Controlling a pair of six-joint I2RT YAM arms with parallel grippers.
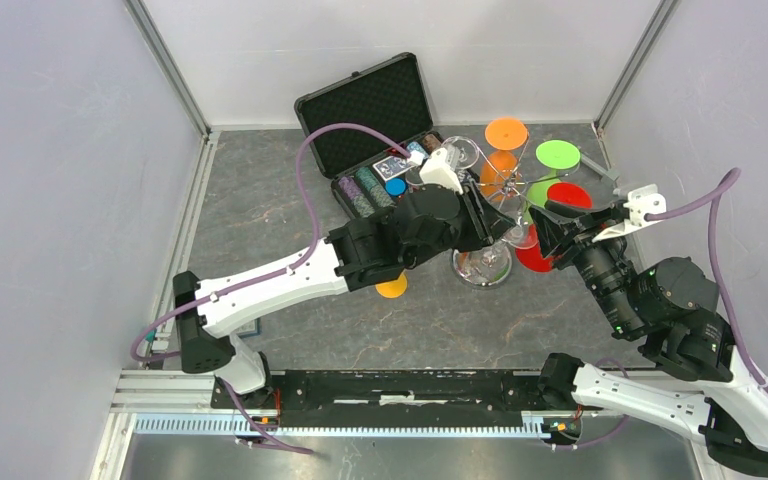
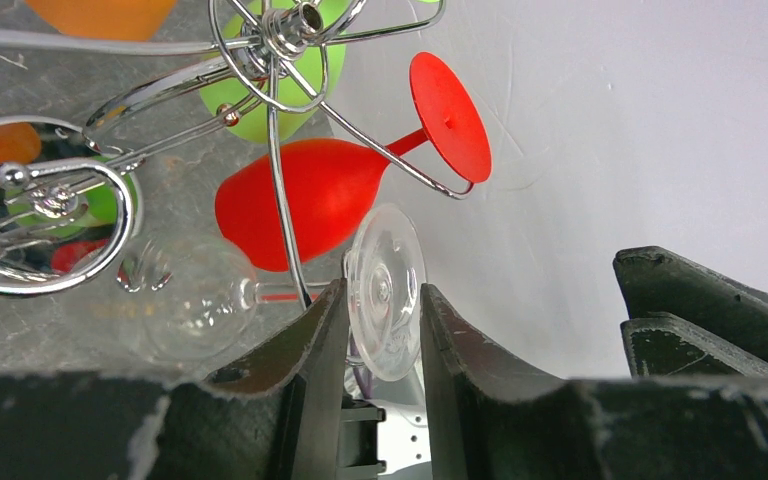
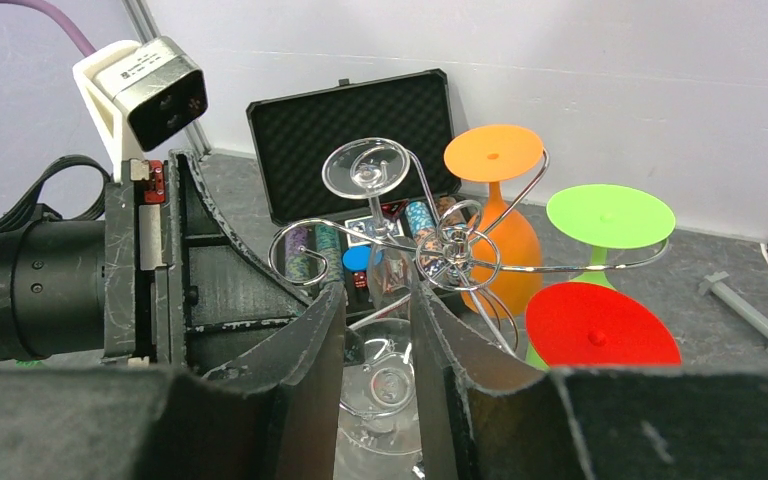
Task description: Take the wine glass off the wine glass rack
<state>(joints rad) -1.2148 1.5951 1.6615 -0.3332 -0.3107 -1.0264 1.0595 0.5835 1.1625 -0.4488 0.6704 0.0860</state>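
Note:
The wine glass rack [image 1: 482, 268], chrome wire on a mirrored disc base, stands mid-table; its hub [image 2: 295, 20] and curled arms fill the left wrist view. A clear wine glass [image 2: 190, 305] hangs by its stem in one hook, its round foot [image 2: 385, 270] between the fingers of my left gripper [image 2: 382, 290], which is closing on it. My right gripper [image 3: 378, 295] faces the rack [image 3: 450, 250] from the right. Its jaws stand a little apart, with clear glass and the mirrored base showing in the gap. Whether they press on anything I cannot tell.
Red [image 3: 600, 325], orange [image 1: 505, 133] and green [image 1: 557, 154] glasses and another clear one [image 3: 365, 168] hang on the rack. An open black chip case [image 1: 370, 105] lies behind it. An orange disc [image 1: 392, 288] lies under my left arm. White walls enclose the table.

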